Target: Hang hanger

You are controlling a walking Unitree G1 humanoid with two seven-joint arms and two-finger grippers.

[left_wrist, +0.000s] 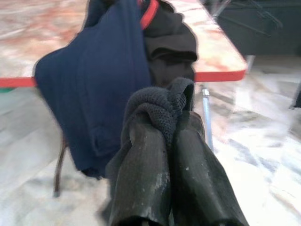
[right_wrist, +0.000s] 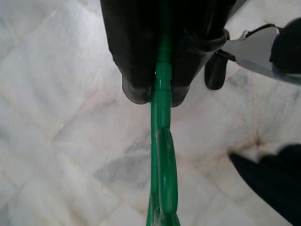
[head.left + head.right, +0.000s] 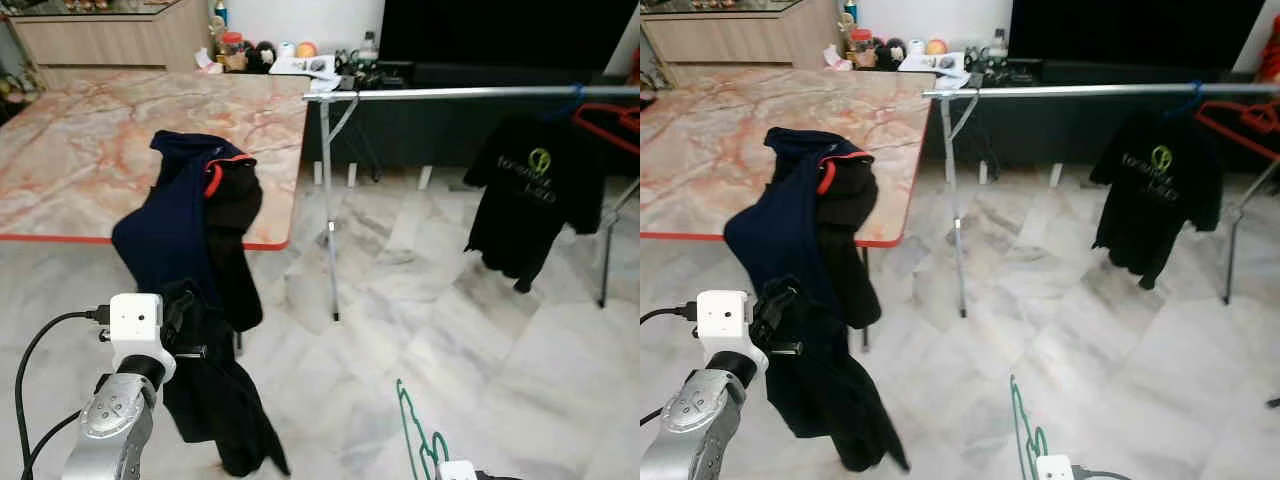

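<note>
Both claws are busy: your right claw (image 2: 157, 96) is clamped on the green hanger (image 2: 161, 155), low over the marble floor (image 3: 480, 330); left claw (image 1: 171, 141) pinches dark clothing (image 3: 215, 400) beside the table (image 3: 90, 140).

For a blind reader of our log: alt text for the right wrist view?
The right gripper is shut on a green hanger, which runs out past the black fingertips over white marble floor.
</note>
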